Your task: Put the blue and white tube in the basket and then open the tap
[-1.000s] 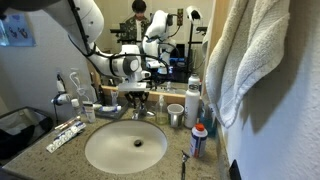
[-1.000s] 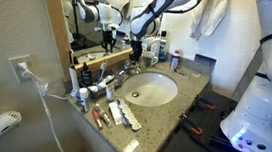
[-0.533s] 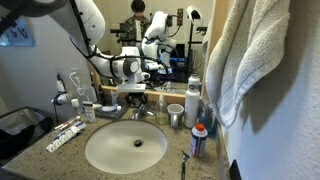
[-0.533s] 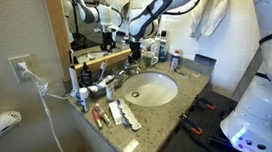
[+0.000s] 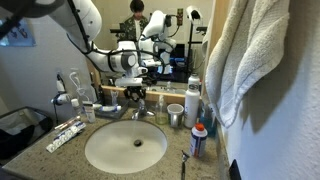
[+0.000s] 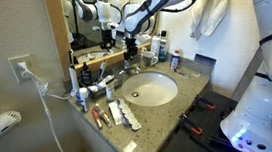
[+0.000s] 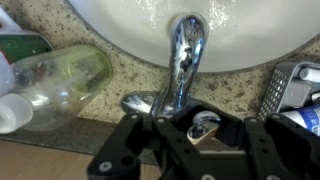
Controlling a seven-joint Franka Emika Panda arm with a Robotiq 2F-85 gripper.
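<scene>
The chrome tap [image 7: 185, 50] stands behind the white basin, its spout over the bowl. It shows in both exterior views [image 5: 138, 108] [image 6: 129, 71]. My gripper [image 7: 200, 128] is nearly closed on it, one finger on each side of the lever handle [image 7: 205, 124]. It also shows in both exterior views [image 5: 135, 92] [image 6: 130, 51]. The dark basket [image 5: 20, 122] sits at the counter's end. The blue and white tube shows at the right edge of the wrist view.
The round basin [image 5: 125, 145] fills the counter's middle. A clear bottle [image 7: 55, 85] and a cup [image 5: 175, 115] stand on one side of the tap, a mesh holder [image 7: 285, 85] on the other. Flat, patterned packets and a blue bottle [image 5: 199, 140] are near the front.
My gripper has risen a little and closed on the tap. Nothing else has moved.
</scene>
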